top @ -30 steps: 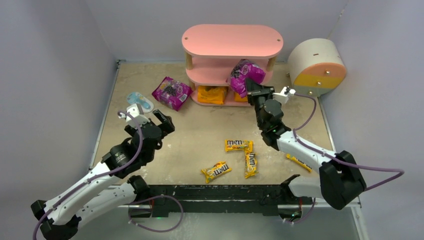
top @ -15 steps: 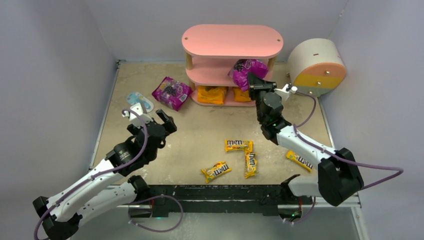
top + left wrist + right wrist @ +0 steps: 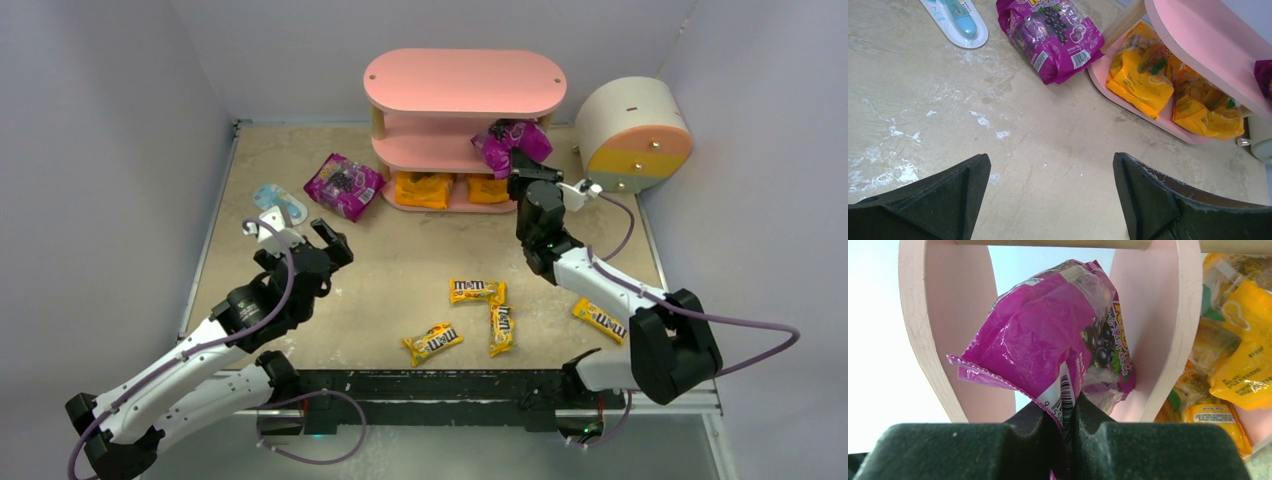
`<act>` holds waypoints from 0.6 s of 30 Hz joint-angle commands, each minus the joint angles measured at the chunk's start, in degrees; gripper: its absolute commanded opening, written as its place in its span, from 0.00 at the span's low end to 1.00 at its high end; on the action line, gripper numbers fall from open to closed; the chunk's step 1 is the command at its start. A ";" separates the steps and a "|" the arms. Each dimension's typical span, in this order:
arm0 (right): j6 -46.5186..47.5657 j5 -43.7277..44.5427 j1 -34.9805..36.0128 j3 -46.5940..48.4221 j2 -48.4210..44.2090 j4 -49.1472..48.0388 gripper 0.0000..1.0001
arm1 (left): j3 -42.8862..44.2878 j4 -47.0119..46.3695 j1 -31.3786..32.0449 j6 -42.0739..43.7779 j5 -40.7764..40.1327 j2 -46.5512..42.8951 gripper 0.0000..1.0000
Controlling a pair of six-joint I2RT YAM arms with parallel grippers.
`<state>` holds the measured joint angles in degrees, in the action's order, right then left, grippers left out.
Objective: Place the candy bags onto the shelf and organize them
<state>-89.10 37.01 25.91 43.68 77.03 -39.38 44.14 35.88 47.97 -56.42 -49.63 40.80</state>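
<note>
**Top external view: candy bags and shelf, stock as found**

1. Magenta-purple bag (image 3: 1048, 335). It was pinched at its lower sealed edge by the right gripper (image 3: 1066, 412), whose jaws were closed on the film. It was held up at the right end of the middle board of the pink shelf (image 3: 465, 82), which was stood at the far edge of the table (image 3: 400, 270). Whether the bag rested on the board could not be told.
   - Handling: the bag was judged light, soft, crinkly and slippery.
   - Hold: the flat seam was judged the surest place, since the puffed middle would likely slide or buckle.

2. Second magenta-purple bag (image 3: 343, 184). It was laid on the table just left of the shelf.

3. Two orange bags (image 3: 423, 189) (image 3: 487, 190). They were lodged side by side on the bottom board.

4. Four yellow packets. Three (image 3: 477, 291) (image 3: 432, 342) (image 3: 501, 330) were grouped toward the middle of the near edge. The fourth (image 3: 600, 320) lay toward the near right corner, beside the right arm.
   - Handling: the packets were judged thin, flat and light.
   - Hold: a pinch across the narrow width was judged suitable.

5. Left gripper (image 3: 1050, 165). Its jaws were spread wide and nothing was held. It was hung over the left half of the table.
</note>
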 commanded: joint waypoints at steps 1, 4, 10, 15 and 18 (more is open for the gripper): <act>-2.56 3.73 -0.18 -0.88 -1.39 4.79 0.17 | -0.45 0.94 -0.30 -1.48 -0.13 -0.64 0.98; -2.72 2.38 -0.19 -0.93 -0.74 6.61 0.22 | -0.46 1.20 -0.37 -1.58 -0.12 -0.54 0.98; -1.06 -0.37 -0.21 1.69 1.26 10.91 0.35 | -0.02 1.39 -0.33 -2.01 0.14 -0.97 0.98; 2.52 -3.12 -0.22 3.68 2.55 12.20 0.39 | -0.03 1.60 -0.33 -2.20 0.14 -1.20 0.98; 4.38 -5.99 -0.17 6.07 3.29 15.38 0.42 | 0.06 1.60 -0.33 -2.20 0.20 -1.20 0.98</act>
<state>-88.73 34.46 25.76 45.45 79.55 -29.17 44.14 37.50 47.97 -57.95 -49.43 39.99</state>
